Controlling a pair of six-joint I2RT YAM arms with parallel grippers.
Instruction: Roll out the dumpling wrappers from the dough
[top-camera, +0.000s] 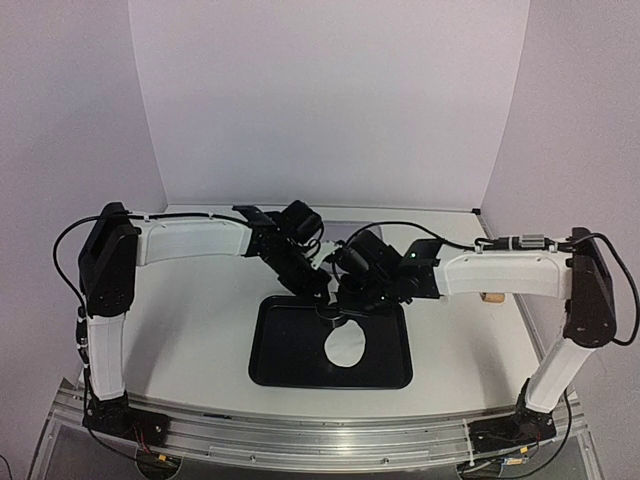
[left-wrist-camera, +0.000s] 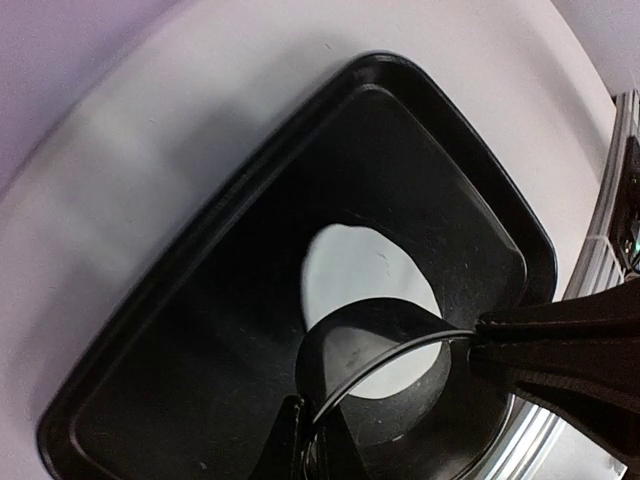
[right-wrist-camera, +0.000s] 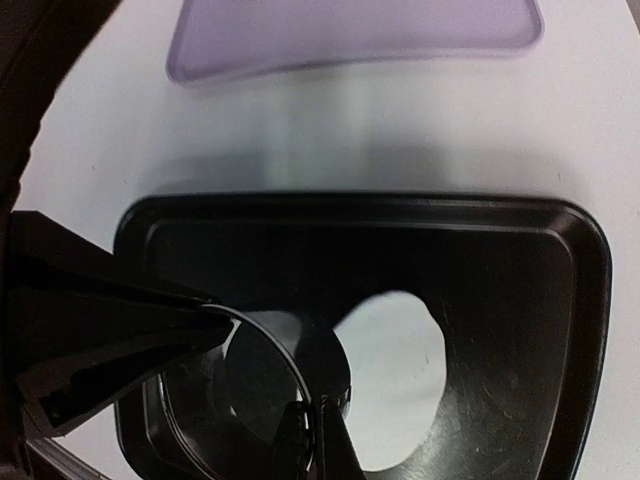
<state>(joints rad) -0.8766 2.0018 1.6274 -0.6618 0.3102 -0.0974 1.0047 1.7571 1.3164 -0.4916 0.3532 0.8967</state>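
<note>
We are at the cutting step. The dough (top-camera: 345, 347) lies flat and white in the black tray (top-camera: 265, 345), which sits on the bench (top-camera: 200, 330) between our two arms. It is a bumpy blob, not a neat circle. We see no round dumpling wrappers cut out yet.

Our left fingers (left-wrist-camera: 303, 448) are pressed together on the thin rim of the ring cutter (left-wrist-camera: 370, 325), pinching one side. Our right fingers (right-wrist-camera: 312, 445) pinch the rim at another spot. So both hold the one ring, low over the tray. The ring does not touch the dough.

The ring hangs over the edge of the dough, with part of it over bare black tray. We think the next move is to slide the ring until white dough fills it all the way round. Then we push it straight down, both arms going together. If one arm goes faster, the ring could tip or slip out.
</note>
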